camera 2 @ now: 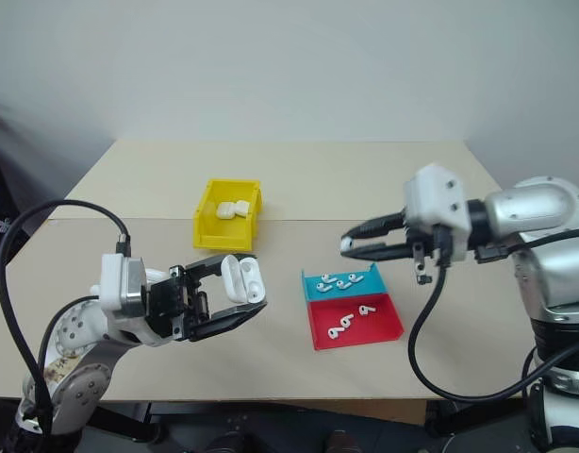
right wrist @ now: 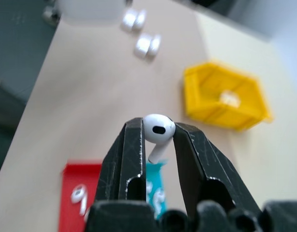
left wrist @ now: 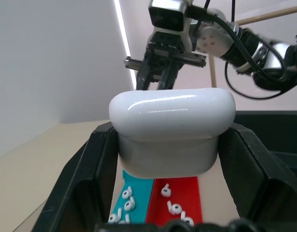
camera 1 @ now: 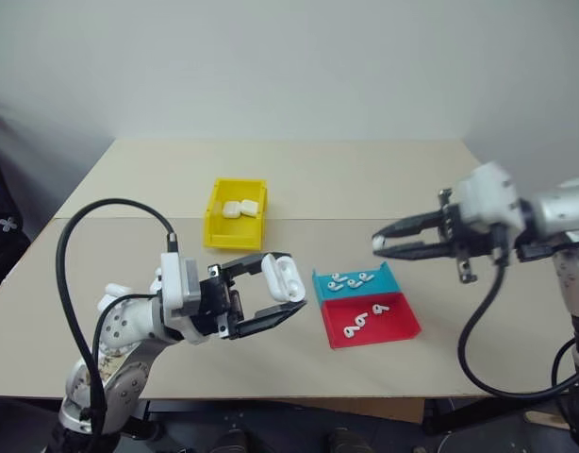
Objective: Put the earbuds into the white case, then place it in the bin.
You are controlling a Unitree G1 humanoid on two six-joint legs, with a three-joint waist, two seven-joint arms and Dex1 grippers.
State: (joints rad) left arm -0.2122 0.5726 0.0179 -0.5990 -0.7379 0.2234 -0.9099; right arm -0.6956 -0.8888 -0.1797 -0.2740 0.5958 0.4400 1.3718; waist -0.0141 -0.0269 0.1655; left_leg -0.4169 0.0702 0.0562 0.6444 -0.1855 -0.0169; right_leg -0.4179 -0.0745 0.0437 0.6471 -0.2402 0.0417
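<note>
We hold the white case (camera 1: 282, 277) clamped in our left gripper (camera 1: 271, 293) above the table (camera 1: 384, 175), lid open, facing right. Our right gripper (right wrist: 157, 133) has its fingers pinched on one earbud (right wrist: 158, 129), stem hanging down between them. Key relation: the two grippers point at each other, well apart, w/ the teal tray (camera 1: 388, 276) and red tray (camera 1: 403, 326) below the gap. Bud must go leftward into the case, stem-first we'd judge. Right wrist view shows the pinch; head views barely do. Bin (camera 1: 219, 222) sits behind, two cases inside.
</note>
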